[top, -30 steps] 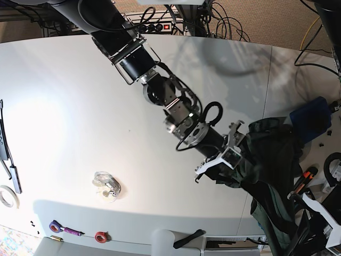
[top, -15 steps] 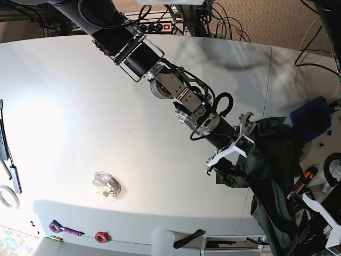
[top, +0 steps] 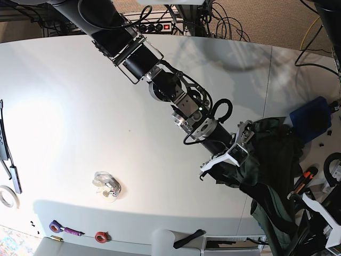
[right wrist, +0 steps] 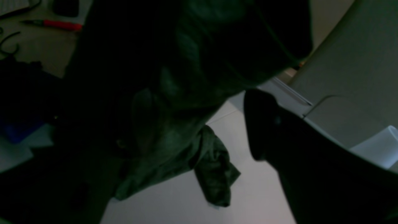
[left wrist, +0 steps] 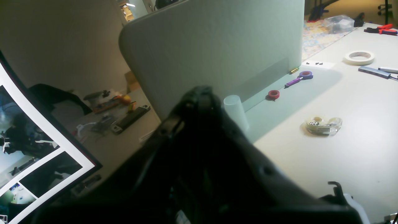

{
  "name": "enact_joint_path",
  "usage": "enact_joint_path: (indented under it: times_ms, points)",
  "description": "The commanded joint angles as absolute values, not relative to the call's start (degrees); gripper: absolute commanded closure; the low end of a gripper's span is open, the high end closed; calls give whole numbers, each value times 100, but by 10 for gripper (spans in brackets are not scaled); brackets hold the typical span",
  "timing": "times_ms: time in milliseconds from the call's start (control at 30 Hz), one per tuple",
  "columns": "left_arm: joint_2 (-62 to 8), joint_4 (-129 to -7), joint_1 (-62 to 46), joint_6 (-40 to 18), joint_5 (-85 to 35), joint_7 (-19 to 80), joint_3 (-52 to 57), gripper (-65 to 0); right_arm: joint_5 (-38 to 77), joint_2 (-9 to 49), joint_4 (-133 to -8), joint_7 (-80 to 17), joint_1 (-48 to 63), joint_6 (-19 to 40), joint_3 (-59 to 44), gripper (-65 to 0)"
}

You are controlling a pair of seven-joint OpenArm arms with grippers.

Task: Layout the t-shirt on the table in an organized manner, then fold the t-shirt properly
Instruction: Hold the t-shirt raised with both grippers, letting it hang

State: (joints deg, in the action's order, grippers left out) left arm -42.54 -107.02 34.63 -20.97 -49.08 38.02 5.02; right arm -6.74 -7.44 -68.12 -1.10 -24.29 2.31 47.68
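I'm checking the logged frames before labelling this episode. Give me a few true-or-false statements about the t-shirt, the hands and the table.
1. The t-shirt is spread flat mid-table. False: it is bunched at the table edge, partly hanging off.
2. The right hand is open beside the shirt. True.
3. A clear tape dispenser lies on the table. True.
4. The red tape roll sits on the t-shirt. False: it lies far from it, near the purple roll.

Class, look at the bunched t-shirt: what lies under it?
Under the t-shirt the white table shows at its near edge; part of the cloth hangs over the table's edge. Whatever else lies beneath the heap is covered.
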Motion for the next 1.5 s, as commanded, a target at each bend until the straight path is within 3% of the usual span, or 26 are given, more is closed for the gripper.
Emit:
enact_joint_path:
  times_ms: [0,567,633,767,800,1167,1467]
  points:
    - [-4327,-10759,3636,-2045,-4947,3590,576,0,-642,-816,-6886,49,-2589,174,4753,-434]
    - [-4064,-10759,3636,-2080,-4945,3592,576,0,-644,-816,-6173,480,-2934,176,4753,-431]
    - [-4064,-10759,3636,-2080,-4945,3592,576,0,-644,-816,-6178,497,-2936,215,4753,-374]
    - [-4064,-10759,3636,-2080,-4947,3590,576,0,-642,-816,-6178,447,-2936,475,4753,-41]
    - [-4064,-10759,3636,-2080,-4947,3592,576,0,-642,-816,-6178,449,-2936,475,4753,0]
    - [-4069,-10759,3634,-2080,-4943,3594,576,0,-661,-816,-6353,252,-2834,447,4751,0]
    - [-4071,-10759,3634,-2078,-4858,3594,576,0,-906,-814,-8431,-445,-1789,753,4768,0]
